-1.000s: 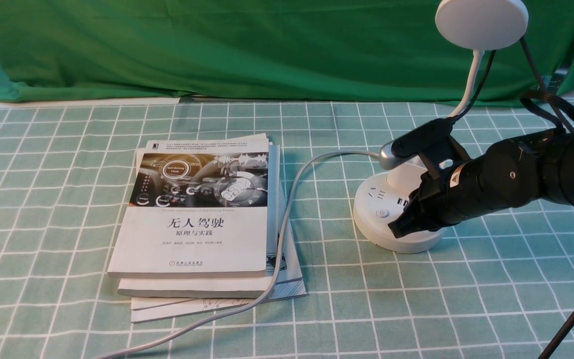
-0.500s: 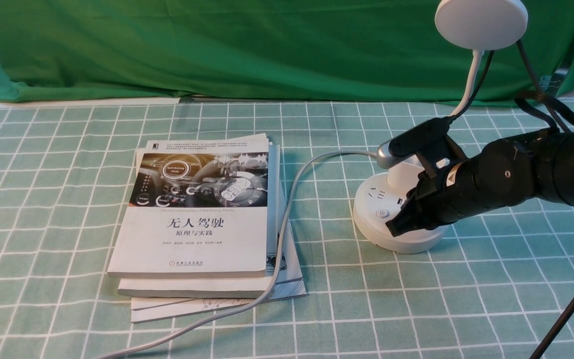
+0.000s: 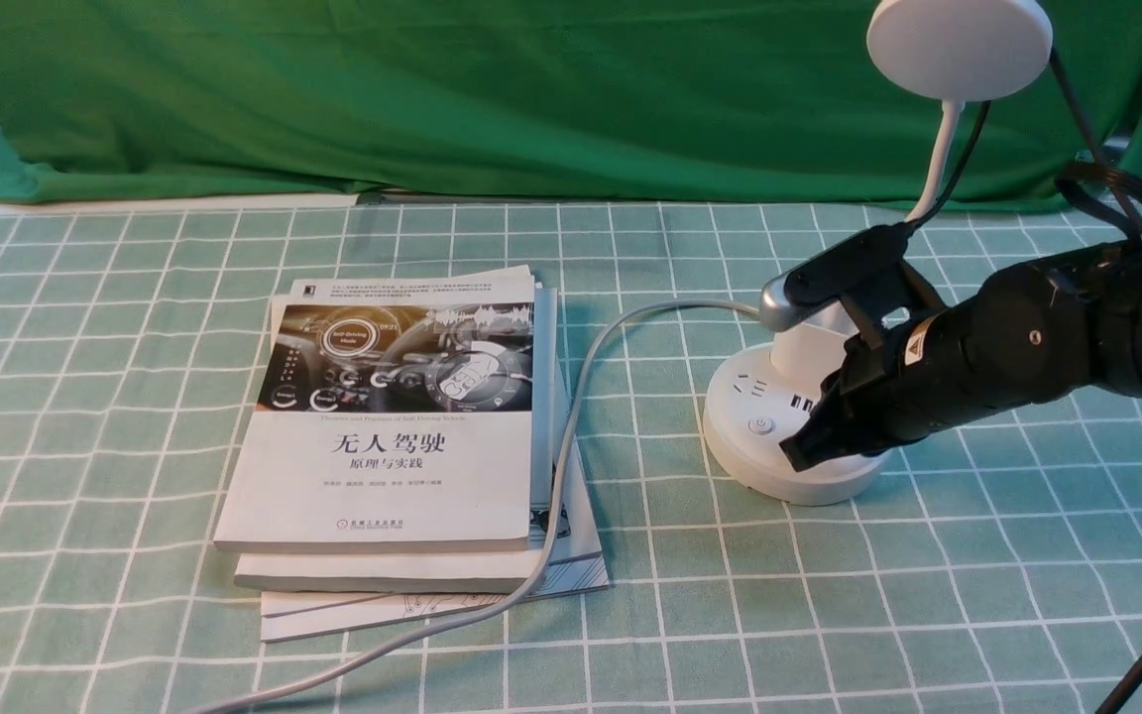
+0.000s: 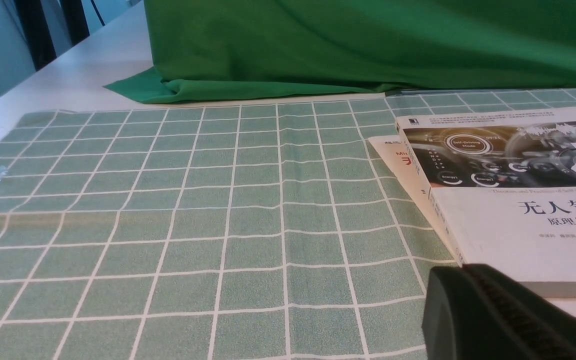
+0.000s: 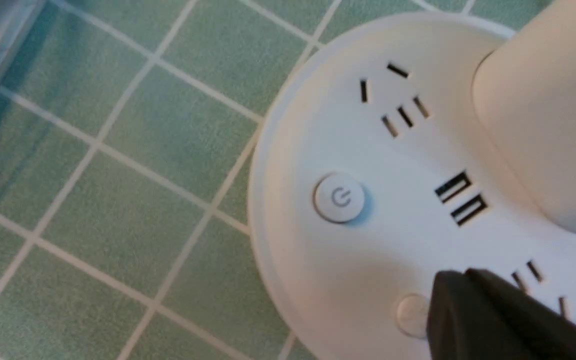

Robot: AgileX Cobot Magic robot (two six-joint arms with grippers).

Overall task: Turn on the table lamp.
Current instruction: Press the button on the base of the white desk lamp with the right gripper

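Note:
The white table lamp stands at the right: disc head (image 3: 958, 45), thin gooseneck (image 3: 936, 164), and round base (image 3: 744, 397) with sockets. No glow shows on the head. My right gripper (image 3: 797, 454) is shut and empty, with its tip low over the front of the base. In the right wrist view the gripper's tip (image 5: 448, 290) half covers a plain round button (image 5: 410, 315). The power-symbol button (image 5: 339, 197) lies uncovered beside it, and the cup-shaped holder (image 5: 543, 125) rises behind. My left gripper (image 4: 448, 285) is shut and empty by a book's corner.
A stack of books (image 3: 402, 426) lies left of the lamp, and it also fills the side of the left wrist view as the book (image 4: 518, 200). The grey cable (image 3: 571, 426) runs from the base across the books' edge. Green cloth (image 3: 432, 89) hangs at the back.
The right gripper's tip edged left over the base, then drew back slightly to the right. The lamp, books and left arm have not moved.

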